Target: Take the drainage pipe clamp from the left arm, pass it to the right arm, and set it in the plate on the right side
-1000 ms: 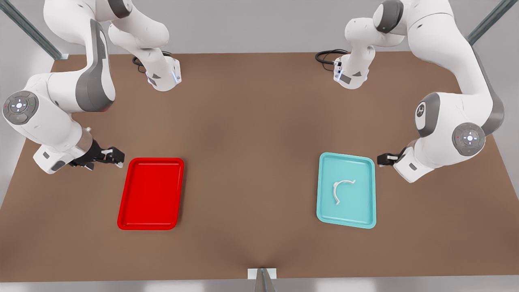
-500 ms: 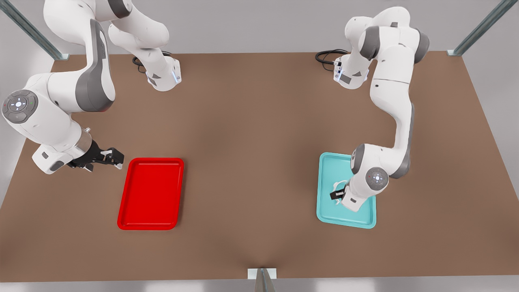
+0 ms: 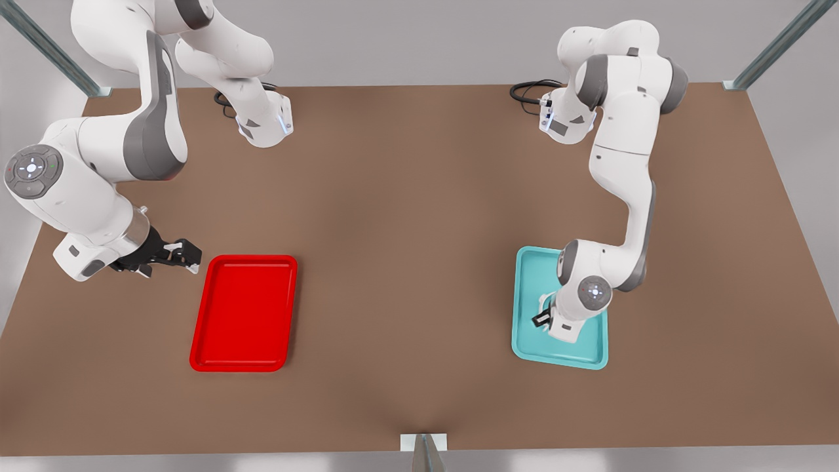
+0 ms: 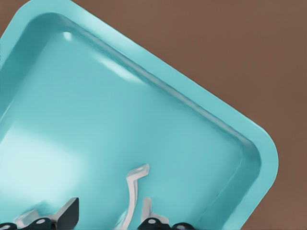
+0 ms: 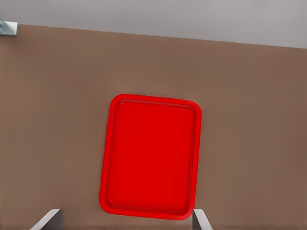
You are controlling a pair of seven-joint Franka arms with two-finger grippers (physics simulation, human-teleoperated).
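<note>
Low in teal tray (image 3: 524,341), left end effector (image 4: 108,218) straddling clamp (image 4: 132,191)

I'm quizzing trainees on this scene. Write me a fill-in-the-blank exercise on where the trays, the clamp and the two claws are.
1. The white clamp lies in the ____ tray.
2. The left claw is over that tray, its fingers ____ on either side of the clamp.
3. The right claw waits beside the ____ tray.
4. Both trays rest on a ____ table.

Missing words: teal; open; red; brown
</note>
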